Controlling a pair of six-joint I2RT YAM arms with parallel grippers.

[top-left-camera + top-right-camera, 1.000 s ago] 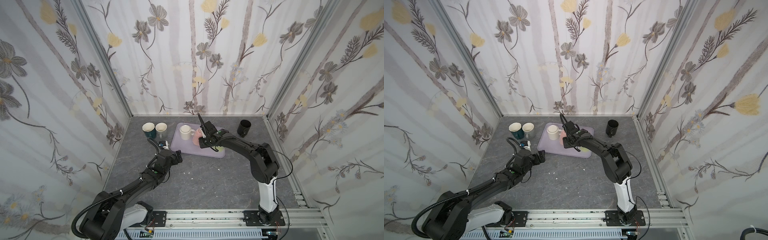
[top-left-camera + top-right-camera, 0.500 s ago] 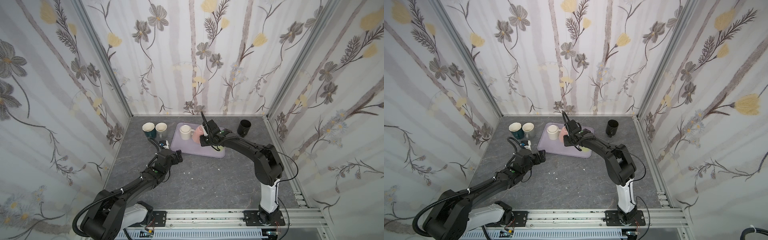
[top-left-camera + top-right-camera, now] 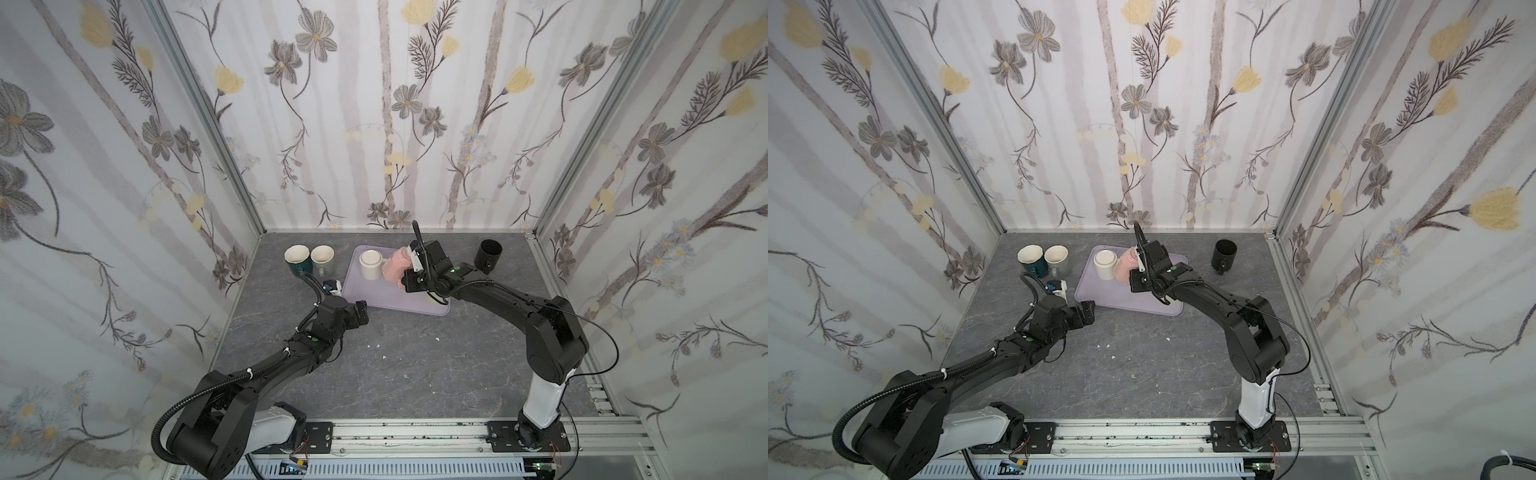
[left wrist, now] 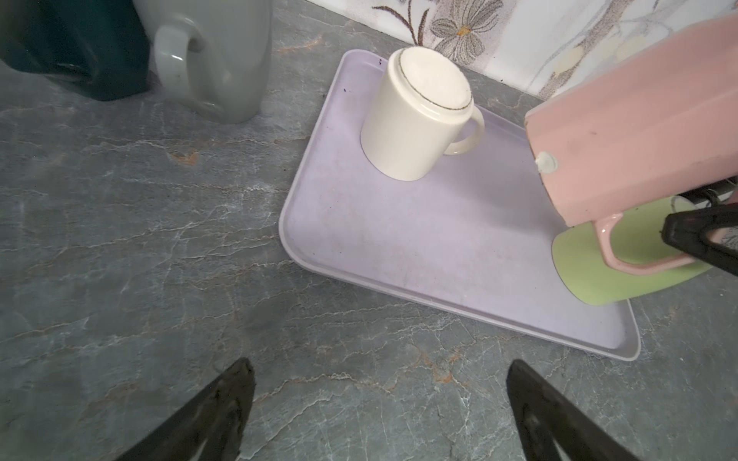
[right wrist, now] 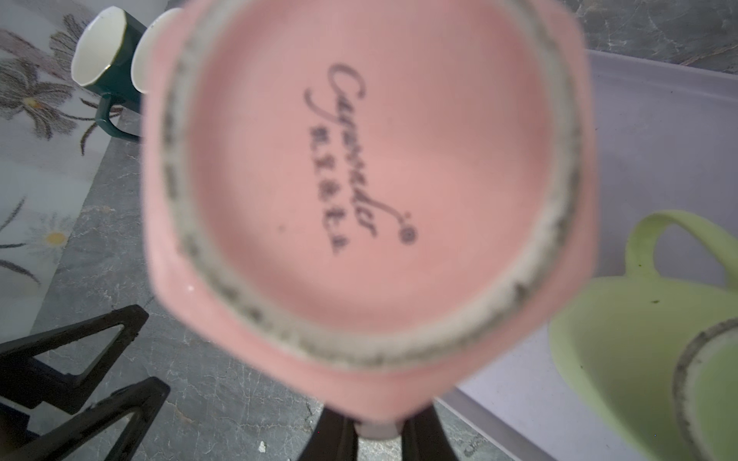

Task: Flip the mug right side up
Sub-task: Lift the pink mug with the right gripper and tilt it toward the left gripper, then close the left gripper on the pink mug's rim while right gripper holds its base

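Left wrist view: the faceted pink ceramic mug (image 4: pixel 631 131) hangs tilted above the lavender plastic tray (image 4: pixel 399 247), right claw (image 5: pixel 379 435) clenched on its handle; left claw (image 4: pixel 379 365) released. A handle-only pinch may let it swing, striking the lime-green mug (image 4: pixel 623 279) beneath.

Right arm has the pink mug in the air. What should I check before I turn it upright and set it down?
1. Grip: right gripper is shut on the handle of the pink mug: ok.
2. Mug clear of the tray: it is lifted above it: ok.
3. Mug upright: it is tilted, with its base toward the right wrist camera: not ok.
4. Gap to the green mug: it lies just under the handle, and contact is hidden: cannot tell.
5. Cream mug apart from the pink mug: ok.
6. Left gripper open, over the table, off the tray: ok.
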